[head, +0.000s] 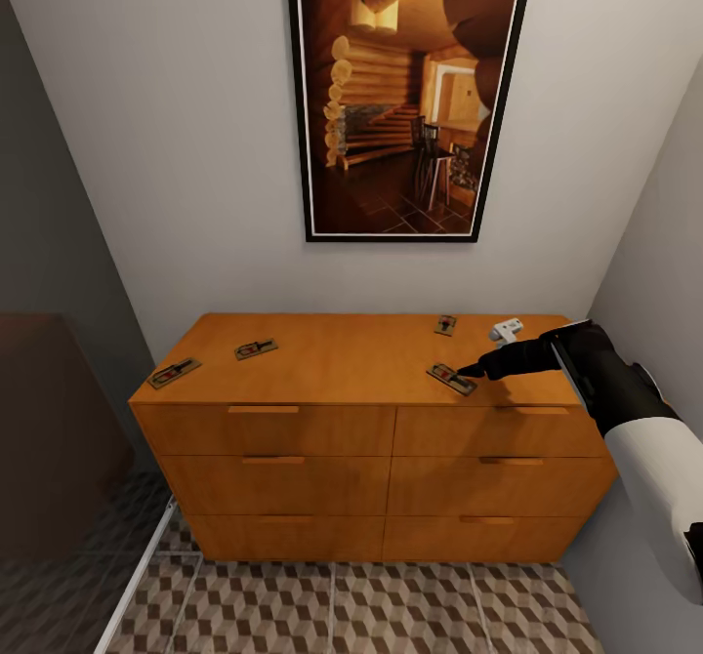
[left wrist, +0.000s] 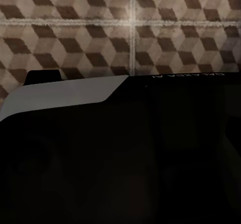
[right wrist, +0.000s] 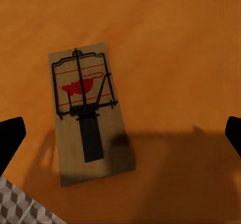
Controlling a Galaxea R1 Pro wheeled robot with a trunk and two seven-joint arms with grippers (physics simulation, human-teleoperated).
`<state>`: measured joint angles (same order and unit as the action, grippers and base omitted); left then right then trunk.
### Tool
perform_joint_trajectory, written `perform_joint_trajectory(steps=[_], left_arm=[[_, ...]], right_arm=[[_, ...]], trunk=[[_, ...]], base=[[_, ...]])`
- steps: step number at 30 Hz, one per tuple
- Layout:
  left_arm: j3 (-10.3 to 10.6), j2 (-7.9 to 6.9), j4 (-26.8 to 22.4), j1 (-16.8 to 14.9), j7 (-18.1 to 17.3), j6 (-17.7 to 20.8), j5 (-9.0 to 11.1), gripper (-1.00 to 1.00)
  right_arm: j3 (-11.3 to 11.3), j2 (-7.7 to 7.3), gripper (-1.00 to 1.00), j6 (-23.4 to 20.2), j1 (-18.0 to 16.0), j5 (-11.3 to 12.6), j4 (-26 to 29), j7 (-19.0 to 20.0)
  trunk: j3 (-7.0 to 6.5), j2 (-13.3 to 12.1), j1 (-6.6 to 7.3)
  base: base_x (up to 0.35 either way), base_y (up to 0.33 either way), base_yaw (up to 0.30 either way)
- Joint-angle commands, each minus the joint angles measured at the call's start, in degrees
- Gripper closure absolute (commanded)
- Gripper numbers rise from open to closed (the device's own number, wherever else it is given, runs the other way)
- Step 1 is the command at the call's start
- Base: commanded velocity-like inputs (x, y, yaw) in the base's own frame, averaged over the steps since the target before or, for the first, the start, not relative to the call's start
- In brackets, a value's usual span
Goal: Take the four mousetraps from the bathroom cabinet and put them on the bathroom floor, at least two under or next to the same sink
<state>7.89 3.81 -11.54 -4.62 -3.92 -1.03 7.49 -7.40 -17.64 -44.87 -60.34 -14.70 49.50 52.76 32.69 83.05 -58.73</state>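
Four mousetraps lie on top of the cabinet (head: 322, 449). One mousetrap (head: 175, 372) sits at its left front corner, a second (head: 256, 348) just right of that, and a third (head: 445, 324) near the back right. The fourth mousetrap (head: 451, 379) lies by the right front edge, with my right gripper (head: 473, 372) at its right end. In the right wrist view this mousetrap (right wrist: 88, 113) lies flat on the orange-brown top, and the right gripper (right wrist: 120, 136) is open, its fingertips (right wrist: 10, 138) wide apart and clear of the board. The bathroom floor (head: 391, 615) spreads below the cabinet. The sink is out of view.
A large framed picture (head: 405, 98) hangs on the wall above the cabinet. A grey wall (head: 664, 273) stands close on the right. A dark brown mass (head: 49, 420) and grey-tinted tiles (head: 59, 595) lie to the left. The left wrist view shows cube-pattern floor (left wrist: 100, 33) past my own dark body.
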Motion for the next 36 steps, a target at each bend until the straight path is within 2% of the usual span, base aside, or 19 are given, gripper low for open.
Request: perform_joint_trajectory(steps=[1,11,29,36], left_arm=[[0.46,-0.03,0.03,-0.04,-0.04,-0.11,0.60,-1.00],[0.46,0.00,0.03,-0.04,-0.04,-0.11,0.60,-1.00],[0.46,0.06,0.02,-0.04,-0.04,-0.11,0.56,-1.00],[0.46,0.06,0.01,-0.04,-0.04,-0.11,0.57,-1.00]], right_arm=[[-0.07,-0.03,-1.00,-0.06,-0.04,-0.67,0.07,0.49],[-0.07,0.05,-1.00,-0.12,-0.04,-0.93,0.12,0.50],[-0.10,-0.05,-1.00,-0.21,-0.04,-1.26,0.08,0.36],[-0.08,-0.03,-1.00,-0.17,-0.04,-5.23,0.07,0.40]], trunk=[[0.06,0.03,0.00],[0.06,0.03,0.00],[0.06,0.03,0.00],[0.06,0.03,0.00]], base=[[0.000,0.000,0.000],[0.000,0.098,0.000],[0.000,0.008,0.000],[0.000,0.000,0.000]])
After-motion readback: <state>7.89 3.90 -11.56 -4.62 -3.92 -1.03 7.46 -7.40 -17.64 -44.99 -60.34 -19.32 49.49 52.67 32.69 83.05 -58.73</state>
